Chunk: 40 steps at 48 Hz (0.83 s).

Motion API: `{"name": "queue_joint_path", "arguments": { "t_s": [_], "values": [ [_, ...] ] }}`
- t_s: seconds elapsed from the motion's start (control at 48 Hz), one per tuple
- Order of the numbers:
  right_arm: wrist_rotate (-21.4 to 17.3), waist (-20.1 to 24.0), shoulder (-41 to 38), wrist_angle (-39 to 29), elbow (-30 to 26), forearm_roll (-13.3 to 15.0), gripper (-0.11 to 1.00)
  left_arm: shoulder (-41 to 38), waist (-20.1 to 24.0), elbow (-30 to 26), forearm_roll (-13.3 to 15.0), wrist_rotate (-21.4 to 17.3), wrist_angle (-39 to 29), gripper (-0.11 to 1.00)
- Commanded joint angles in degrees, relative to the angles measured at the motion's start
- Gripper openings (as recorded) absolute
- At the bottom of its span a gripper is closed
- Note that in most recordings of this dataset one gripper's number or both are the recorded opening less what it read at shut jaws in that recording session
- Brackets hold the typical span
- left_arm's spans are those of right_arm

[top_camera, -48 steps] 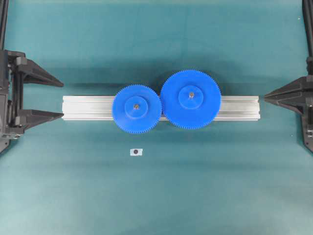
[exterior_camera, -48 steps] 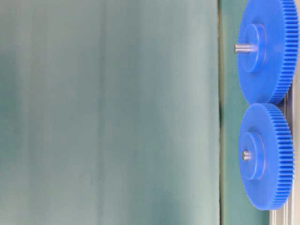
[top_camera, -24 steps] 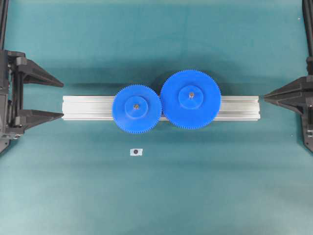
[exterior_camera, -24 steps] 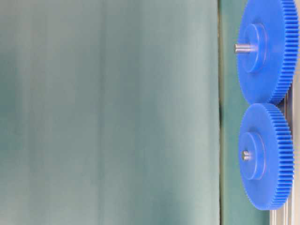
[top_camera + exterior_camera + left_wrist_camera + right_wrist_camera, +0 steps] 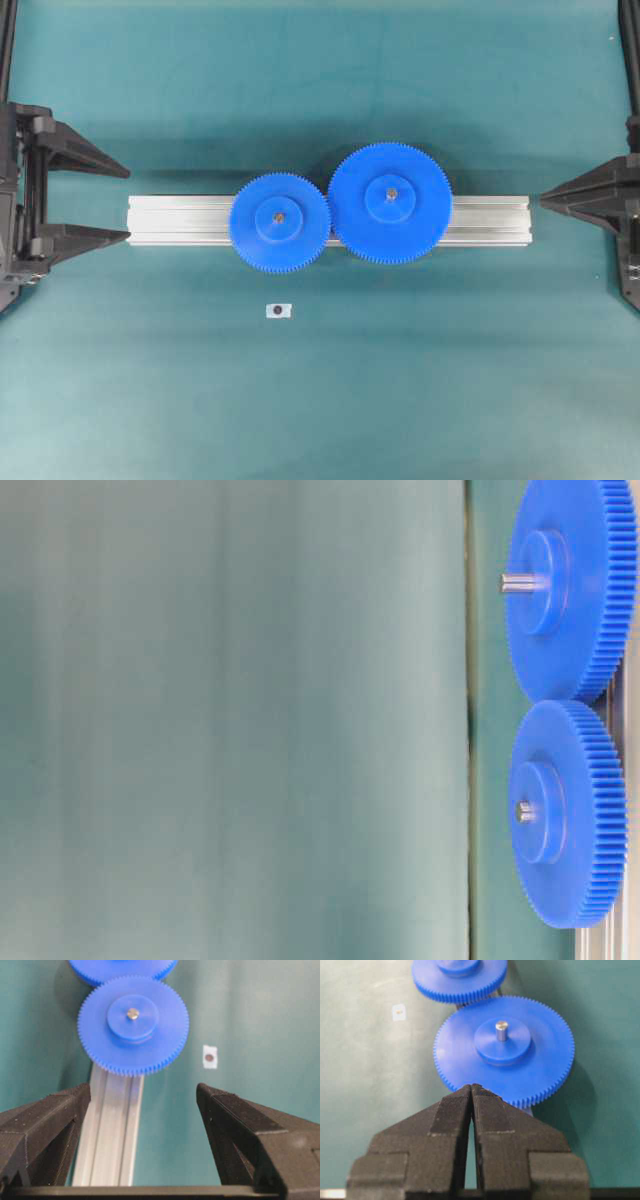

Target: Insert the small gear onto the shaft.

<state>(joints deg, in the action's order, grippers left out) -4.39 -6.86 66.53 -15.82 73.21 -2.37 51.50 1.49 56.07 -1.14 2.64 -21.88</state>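
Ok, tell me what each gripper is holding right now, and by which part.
Nothing is held. The left gripper is open and empty, short of the small gear; the right gripper is shut on nothing.

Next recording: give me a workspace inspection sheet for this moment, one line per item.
Surface: teal mat, flat.
Job's things: small gear seated on the rail, shaft tip showing through its hub, teeth against the large gear.
Clutter: small white tag with a dark dot lying on the mat, apart from the rail.
Grippers: left gripper open, empty, at the rail's end; right gripper shut, empty, just off the other end.
Cables: nothing seen.
Surroundings: nothing seen.
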Motion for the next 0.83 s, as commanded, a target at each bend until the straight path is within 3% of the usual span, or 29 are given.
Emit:
{"name": "queue_joint_path", "arguments": {
  "t_s": [0.0, 0.812],
  "values": [
    [-0.4, -0.1, -0.4, 0.6, -0.6, 0.1, 0.08, -0.2, -0.1, -0.5, 0.0, 0.3, 0.4, 0.86],
    [-0.4, -0.1, -0.4, 0.6, -0.6, 0.1, 0.08, -0.2, -0.7, 0.4, 0.1, 1.6, 2.6, 0.86]
  ]
}}
